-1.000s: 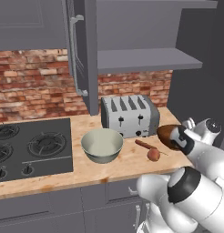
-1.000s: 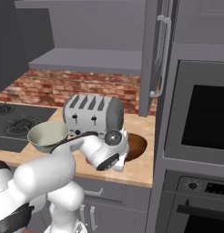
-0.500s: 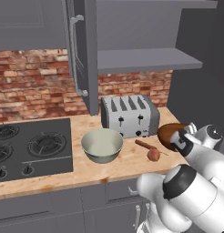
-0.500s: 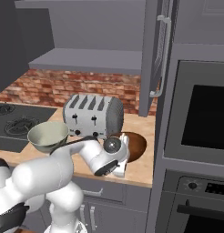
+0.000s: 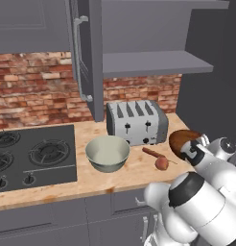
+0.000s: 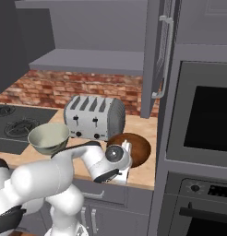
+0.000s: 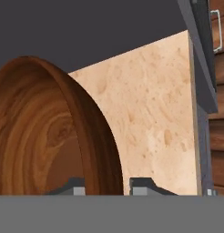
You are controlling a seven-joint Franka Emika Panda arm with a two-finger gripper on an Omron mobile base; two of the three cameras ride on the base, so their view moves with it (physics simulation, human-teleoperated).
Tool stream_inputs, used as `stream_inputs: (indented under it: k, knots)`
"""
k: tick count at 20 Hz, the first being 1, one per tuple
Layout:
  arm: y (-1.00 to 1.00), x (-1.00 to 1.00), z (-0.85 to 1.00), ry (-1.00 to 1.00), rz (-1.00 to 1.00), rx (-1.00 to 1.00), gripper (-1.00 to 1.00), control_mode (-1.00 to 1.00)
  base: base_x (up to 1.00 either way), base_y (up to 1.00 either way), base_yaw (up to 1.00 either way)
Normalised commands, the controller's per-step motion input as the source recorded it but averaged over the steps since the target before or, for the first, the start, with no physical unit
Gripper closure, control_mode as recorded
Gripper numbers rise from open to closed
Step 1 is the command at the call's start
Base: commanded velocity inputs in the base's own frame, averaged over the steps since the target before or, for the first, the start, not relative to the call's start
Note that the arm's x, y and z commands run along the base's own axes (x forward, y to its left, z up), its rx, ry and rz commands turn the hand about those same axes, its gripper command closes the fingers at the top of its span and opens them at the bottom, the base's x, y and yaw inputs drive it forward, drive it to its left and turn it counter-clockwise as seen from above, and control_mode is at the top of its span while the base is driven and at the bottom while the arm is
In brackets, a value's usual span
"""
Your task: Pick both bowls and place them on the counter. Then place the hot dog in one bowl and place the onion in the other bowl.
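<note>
Gripper [image 7: 103, 184] clamps the dark glossy reddish-brown bowl's [image 7: 50, 132] rim above the tan wood-grain counter [image 7: 150, 118]; grey-green bowl [image 5: 107, 153] already placed, hot dog [image 5: 152, 153] and onion [image 5: 161, 163] unbowled.

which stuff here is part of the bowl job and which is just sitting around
Part of the job:
- brown bowl, its rim between the tool fingers
- pale bowl, already on the counter
- hot dog, lying on the counter
- onion, beside the hot dog

Just lying about:
- toaster
- stove top
- cabinet door, open
- oven
</note>
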Motion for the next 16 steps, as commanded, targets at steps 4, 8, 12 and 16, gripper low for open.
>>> stream_inputs:
  k: [4,8,12,16]
  knots:
    - [0.00,-0.02,-0.01,0.00,0.00,0.00,-1.00,-1.00,0.00,0.00,0.00]
    - [0.00,0.00,0.00,-0.06,0.00,0.00,-1.00,-1.00,0.00,0.00,0.00]
    - [0.06,0.00,0.10,-0.12,0.00,0.00,-1.00,-1.00,0.00,0.00,0.00]
    - [0.22,0.00,0.27,-0.17,0.00,-0.01,-1.00,-1.00,0.00,0.00,0.00]
